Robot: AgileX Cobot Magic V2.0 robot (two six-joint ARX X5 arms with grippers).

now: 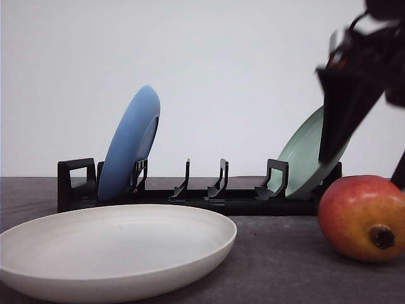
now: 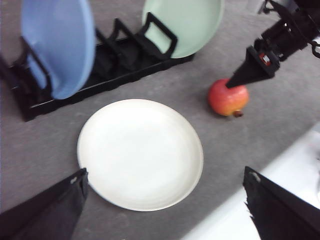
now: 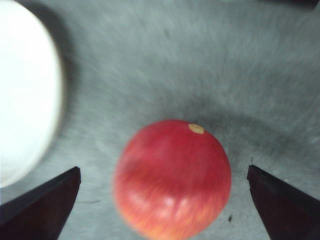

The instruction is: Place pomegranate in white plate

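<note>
Right wrist view | right jaws spread wide, astride pomegranate [image 3: 172, 180] | white plate [image 3: 25, 90] apart

Bare lab tabletop: grey mat [image 1: 278, 253], blank white wall [image 1: 240, 63], dish rack [image 1: 202, 196].

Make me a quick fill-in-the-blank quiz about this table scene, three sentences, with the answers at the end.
1. The pomegranate sits on the ____, not yet in the white plate.
2. The right gripper hovers over the fruit with its jaws ____.
3. In the black rack stand a blue plate and a pale ____ plate.

Missing words: table; open; green
</note>
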